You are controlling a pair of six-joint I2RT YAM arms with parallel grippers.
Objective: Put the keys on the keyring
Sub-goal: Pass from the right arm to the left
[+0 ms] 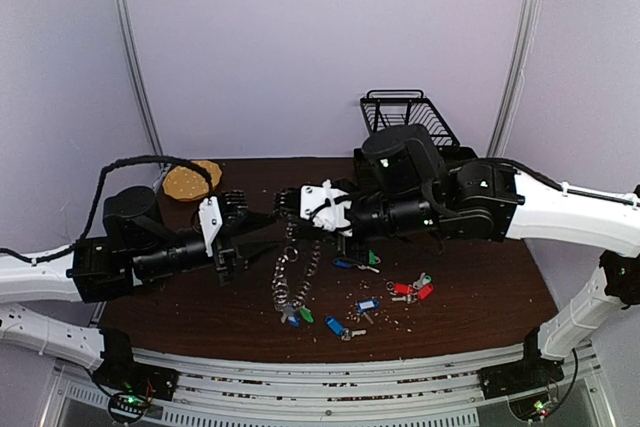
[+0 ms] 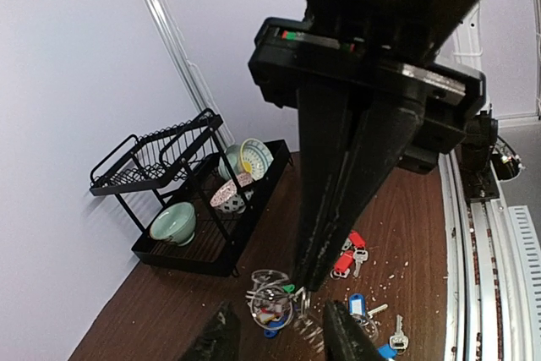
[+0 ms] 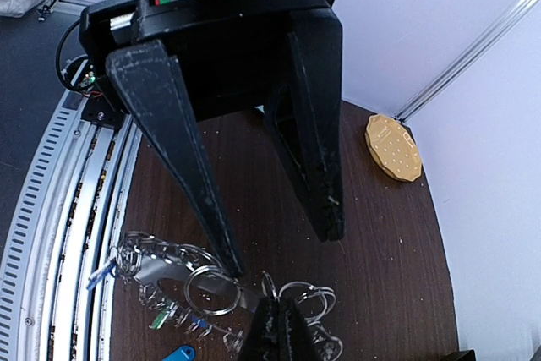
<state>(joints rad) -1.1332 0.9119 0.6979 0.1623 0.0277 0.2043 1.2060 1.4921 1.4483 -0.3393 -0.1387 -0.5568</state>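
right gripper (image 2: 308, 281) pinching top of keyring (image 1: 283, 282), pads pressed together. chain dangling well to near-left of dish rack (image 1: 405, 112). left gripper (image 3: 281, 247) hovering beside it, fingers spread, gripping nothing. loose keys (image 1: 368, 304) lying scattered in front of rack. guessing ring is handling light, floppy, slippery and swinging easily. grabbing key by plastic tag is looking safer than thin metal blade.
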